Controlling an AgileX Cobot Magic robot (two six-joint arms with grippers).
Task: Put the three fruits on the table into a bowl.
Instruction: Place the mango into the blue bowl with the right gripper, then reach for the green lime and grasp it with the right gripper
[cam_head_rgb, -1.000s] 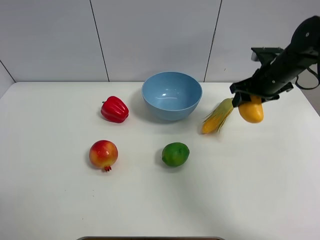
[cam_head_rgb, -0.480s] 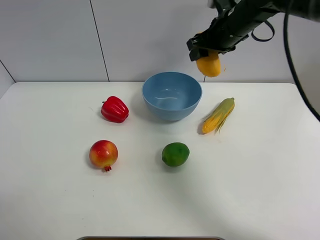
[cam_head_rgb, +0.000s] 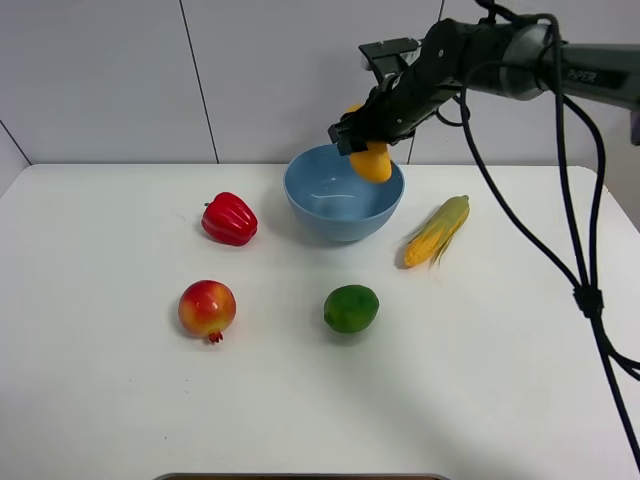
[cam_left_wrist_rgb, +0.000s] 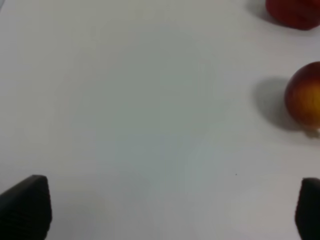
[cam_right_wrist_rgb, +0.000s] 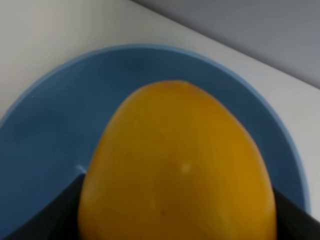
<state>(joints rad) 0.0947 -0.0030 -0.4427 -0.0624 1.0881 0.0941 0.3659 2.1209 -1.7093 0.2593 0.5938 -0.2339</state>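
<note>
Table (cam_head_rgb: 500, 380): plain white, as we see it.
Mango (cam_head_rgb: 372, 163): hangs over the bowl (cam_head_rgb: 340, 218), by its far rim.
Right gripper (cam_head_rgb: 362, 138): jaws clamped on mango.
Lime (cam_head_rgb: 351, 308), pomegranate (cam_head_rgb: 207, 308): on table.
Left gripper (cam_left_wrist_rgb: 167, 212): jaws wide apart, empty (only tips show).

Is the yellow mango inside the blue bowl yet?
Not yet. The right pincer holds the mango in the air over the bowl, gripped on both sides and not let go.

- mango (cam_head_rgb: 373, 164): yellow-orange, plain
- bowl (cam_head_rgb: 338, 226): light blue, glossy
- lime (cam_head_rgb: 351, 308): glossy green
- pomegranate (cam_head_rgb: 207, 308): red fading to yellow
- bell pepper (cam_head_rgb: 229, 219): red
- corn cob (cam_head_rgb: 437, 231): yellow, green husk
- tabletop (cam_head_rgb: 480, 380): plain white
</note>
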